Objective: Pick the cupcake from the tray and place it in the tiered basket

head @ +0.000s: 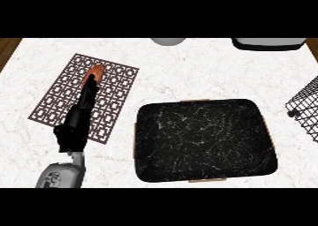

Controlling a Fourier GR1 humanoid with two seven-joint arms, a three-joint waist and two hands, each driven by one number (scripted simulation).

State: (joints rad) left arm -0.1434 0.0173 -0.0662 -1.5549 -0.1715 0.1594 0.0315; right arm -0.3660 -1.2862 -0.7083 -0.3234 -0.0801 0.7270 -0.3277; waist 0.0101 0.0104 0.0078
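Observation:
A black marbled tray [253, 132] with thin wooden handles lies at the counter's middle right, and only its dark surface shows. The wire tiered basket [312, 110] juts in at the right edge. My left hand [80, 114] stretches up from the lower left over a brown lattice mat [57, 101], seen edge-on with its fingers straight. Its fingertips [91, 81] reach a small orange-brown thing [97, 70] lying on the mat's far end. I cannot tell what that thing is. My right hand is out of view.
A grey rounded vessel [168, 41] sits at the counter's far edge, and a dark-rimmed white appliance [269, 43] stands at the far right. White marble counter [187, 75] spreads between mat, tray and basket. Wood floor shows past the left edge.

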